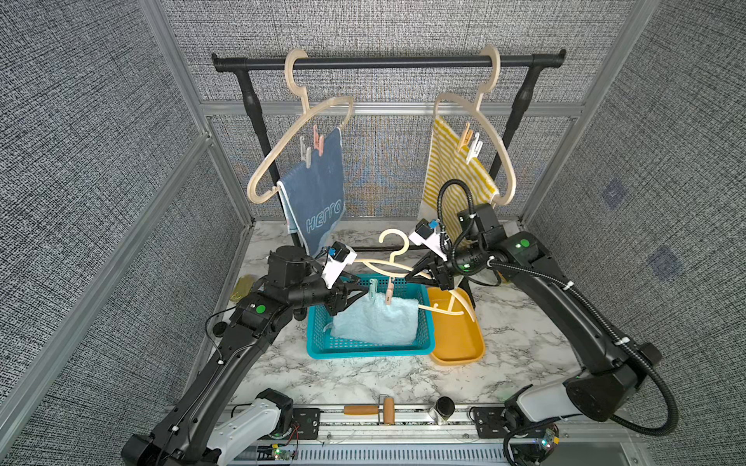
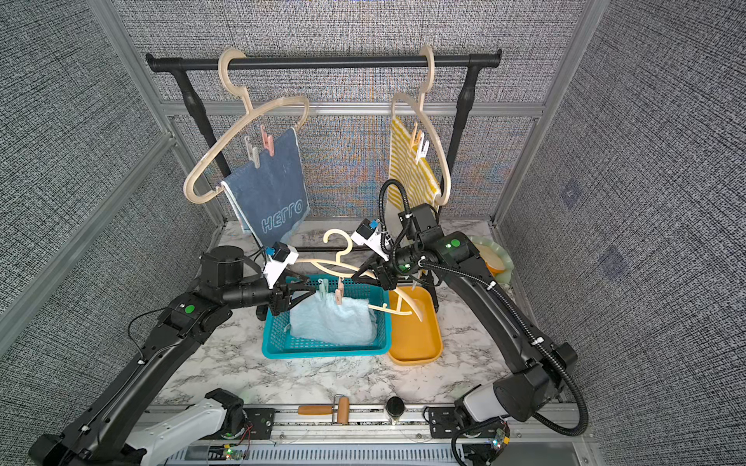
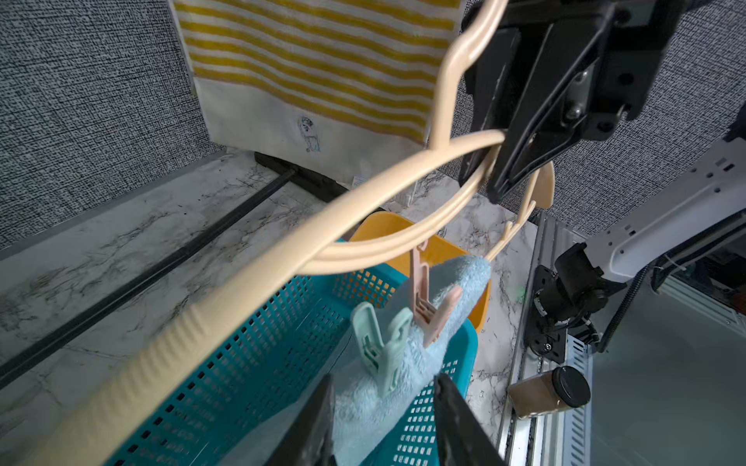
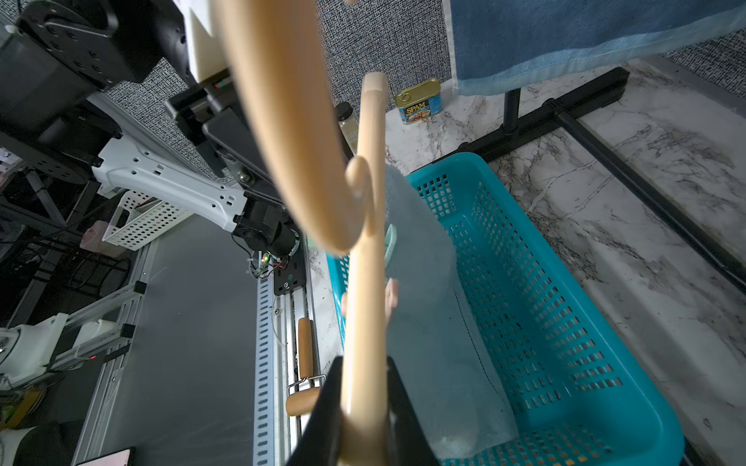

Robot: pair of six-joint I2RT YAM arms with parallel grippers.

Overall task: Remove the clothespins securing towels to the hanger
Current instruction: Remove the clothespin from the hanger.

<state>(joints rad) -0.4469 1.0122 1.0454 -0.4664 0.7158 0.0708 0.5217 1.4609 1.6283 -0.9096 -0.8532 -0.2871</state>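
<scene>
My right gripper (image 4: 365, 359) is shut on a cream hanger (image 1: 387, 266) held over the teal basket (image 1: 363, 351). A light aqua towel (image 1: 377, 322) hangs from it into the basket, pinned by a mint green clothespin (image 3: 383, 347) and a pink clothespin (image 3: 428, 306). My left gripper (image 3: 383, 379) is open, its fingers either side of the mint pin's lower end without touching it. On the rack, a dark blue towel (image 1: 319, 189) carries beige (image 1: 308, 155) and pink (image 1: 319, 141) pins. The yellow striped towel (image 1: 456, 169) carries orange (image 1: 466, 139) and white (image 1: 475, 147) pins.
A yellow tray (image 1: 460, 343) sits right of the basket, under the held hanger's end. The black rack (image 1: 387, 61) and its feet stand behind. A wooden roller (image 1: 383, 409) and a jar (image 1: 442, 409) lie at the front rail. A Spam can (image 4: 418, 101) stands far left.
</scene>
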